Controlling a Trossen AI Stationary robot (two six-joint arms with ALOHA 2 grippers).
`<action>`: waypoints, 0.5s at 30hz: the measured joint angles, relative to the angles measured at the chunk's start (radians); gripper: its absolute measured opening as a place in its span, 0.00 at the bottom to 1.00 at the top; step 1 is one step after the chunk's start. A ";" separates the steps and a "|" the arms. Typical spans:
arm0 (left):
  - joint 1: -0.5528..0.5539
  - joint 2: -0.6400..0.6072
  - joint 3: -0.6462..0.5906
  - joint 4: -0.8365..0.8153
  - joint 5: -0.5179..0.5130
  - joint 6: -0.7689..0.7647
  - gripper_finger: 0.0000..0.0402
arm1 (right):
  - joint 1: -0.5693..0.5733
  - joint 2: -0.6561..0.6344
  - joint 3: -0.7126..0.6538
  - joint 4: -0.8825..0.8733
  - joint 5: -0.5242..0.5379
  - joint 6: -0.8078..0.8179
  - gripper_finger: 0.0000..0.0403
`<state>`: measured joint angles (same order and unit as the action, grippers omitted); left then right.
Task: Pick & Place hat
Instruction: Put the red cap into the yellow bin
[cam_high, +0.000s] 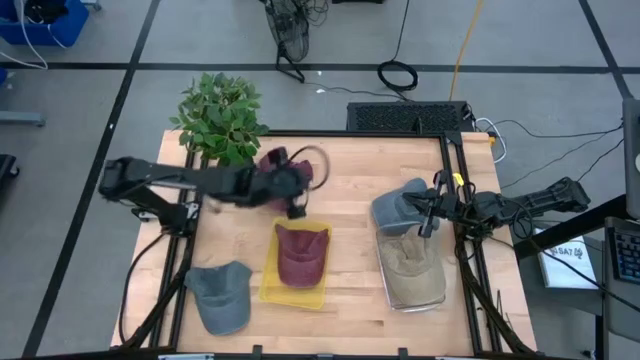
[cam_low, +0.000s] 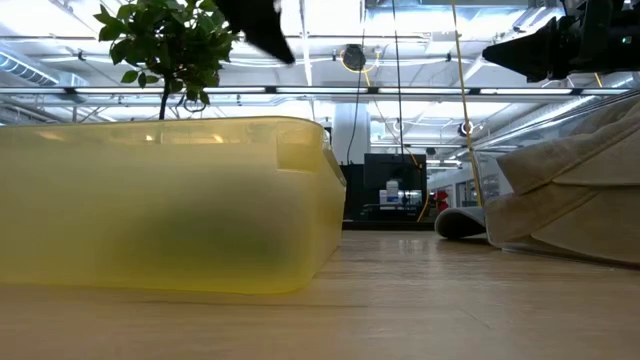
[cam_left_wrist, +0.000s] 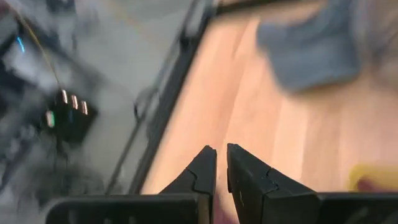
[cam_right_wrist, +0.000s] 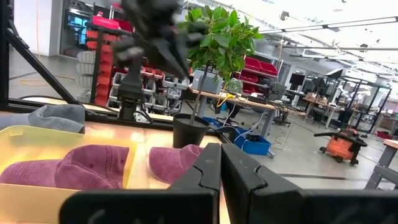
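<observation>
Fingers of my left gripper (cam_left_wrist: 221, 163) sit nearly together, holding nothing, above the yellow tray (cam_high: 268, 285). A maroon hat (cam_high: 301, 255) lies in that tray. My right gripper (cam_right_wrist: 221, 163) is closed high above a blue hat.

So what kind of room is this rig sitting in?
Likely an industrial workshop or robotics lab: red parts bins on racks, an orange shop vacuum on a bare floor, workbenches and open ceiling trusses.

Two dark jointed arms, each ending in a black two-fingered pincer (cam_left_wrist: 221, 171).
</observation>
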<state>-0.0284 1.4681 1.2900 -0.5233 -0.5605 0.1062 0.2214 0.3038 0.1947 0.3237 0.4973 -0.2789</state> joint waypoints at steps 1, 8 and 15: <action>0.032 0.025 0.028 -0.054 0.034 -0.019 0.12 | 0.000 0.000 0.000 0.000 0.000 -0.001 0.00; 0.199 0.161 0.096 -0.176 0.159 -0.034 0.12 | 0.000 0.000 0.000 -0.002 0.000 -0.053 0.00; 0.353 0.208 0.096 -0.214 0.307 -0.050 0.15 | 0.000 0.000 0.000 0.000 0.000 -0.082 0.00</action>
<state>0.3247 1.6760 1.3861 -0.7377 -0.2536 0.0565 0.2214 0.3038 0.1947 0.3237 0.4973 -0.3607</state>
